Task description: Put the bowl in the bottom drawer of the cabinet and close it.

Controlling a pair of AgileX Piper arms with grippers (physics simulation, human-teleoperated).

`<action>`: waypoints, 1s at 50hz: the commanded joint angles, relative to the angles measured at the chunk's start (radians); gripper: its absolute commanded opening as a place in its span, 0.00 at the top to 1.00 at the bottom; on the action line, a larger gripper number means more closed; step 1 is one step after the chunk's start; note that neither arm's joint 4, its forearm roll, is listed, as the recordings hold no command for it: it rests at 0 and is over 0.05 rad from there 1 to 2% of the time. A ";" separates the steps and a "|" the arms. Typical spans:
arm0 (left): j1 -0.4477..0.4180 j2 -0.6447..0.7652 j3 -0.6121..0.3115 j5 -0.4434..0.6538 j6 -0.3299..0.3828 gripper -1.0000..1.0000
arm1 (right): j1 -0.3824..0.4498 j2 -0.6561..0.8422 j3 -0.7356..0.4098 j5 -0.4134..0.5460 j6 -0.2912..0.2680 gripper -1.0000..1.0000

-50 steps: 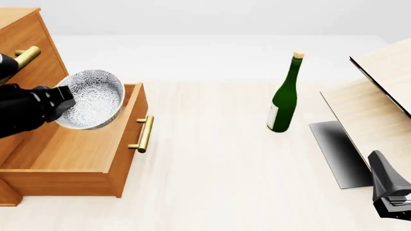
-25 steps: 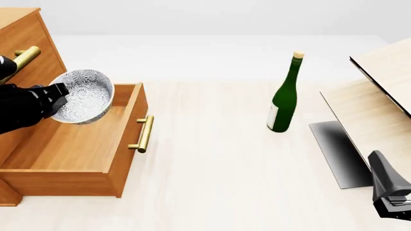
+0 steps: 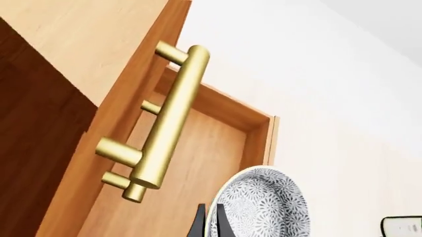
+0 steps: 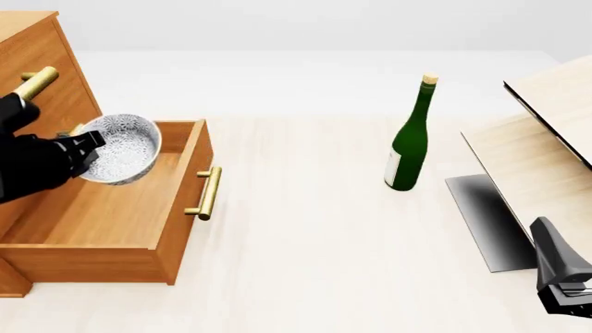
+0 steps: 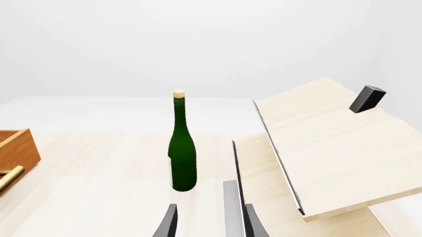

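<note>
The bowl (image 4: pixel 118 158) is sinking lower into the bottom drawer (image 4: pixel 102 215), left gripper (image 4: pixel 82 149) pinching its rim; seemingly rigid, breakable.

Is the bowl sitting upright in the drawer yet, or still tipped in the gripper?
Tipped. The bowl is held by its rim in the left gripper, mouth angled sideways, above the floor of the open bottom drawer.

A plain white table (image 4: pixel 315 229) fills the front view, meeting a plain white-grey backdrop (image 4: pixel 306 28) at 12 o'clock. At 3 o'clock stands a light-wood panelled structure (image 4: pixel 545 146) with 2 slanted boards, casting a dark shadow toward 5 o'clock. Light is soft and even. 1 green bottle (image 4: pixel 410 139) stands upright around 2 o'clock.
</note>
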 commanded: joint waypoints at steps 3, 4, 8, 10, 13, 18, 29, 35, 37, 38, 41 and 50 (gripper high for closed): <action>0.077 0.050 0.059 -0.078 -0.001 1.00 | 0.000 0.000 0.000 0.000 0.000 0.00; 0.077 0.052 0.063 -0.083 -0.007 1.00 | 0.000 0.000 0.000 0.000 0.000 0.00; 0.087 0.057 0.064 -0.086 0.000 1.00 | 0.000 0.000 0.000 0.000 0.000 0.00; 0.093 0.063 0.065 -0.091 0.004 1.00 | 0.000 0.000 0.000 0.000 0.000 0.00; 0.093 0.071 0.074 -0.104 -0.005 1.00 | 0.000 0.000 0.000 0.000 0.000 0.00; 0.101 0.087 0.084 -0.124 -0.003 1.00 | 0.000 0.000 0.000 0.000 0.000 0.00; 0.108 0.125 0.106 -0.166 -0.012 1.00 | 0.000 0.000 0.000 0.000 -0.001 0.00; 0.104 0.154 0.124 -0.200 -0.021 1.00 | 0.000 0.000 0.000 0.000 0.000 0.00; 0.103 0.158 0.127 -0.205 -0.023 1.00 | 0.000 -0.001 0.000 0.001 0.000 0.00; 0.103 0.158 0.127 -0.206 -0.022 1.00 | 0.000 0.000 0.000 0.000 0.000 0.00; 0.107 0.165 0.129 -0.210 -0.019 1.00 | 0.000 0.000 0.000 0.000 0.000 0.00; 0.113 0.180 0.154 -0.243 -0.026 1.00 | 0.000 0.000 0.000 0.000 0.000 0.00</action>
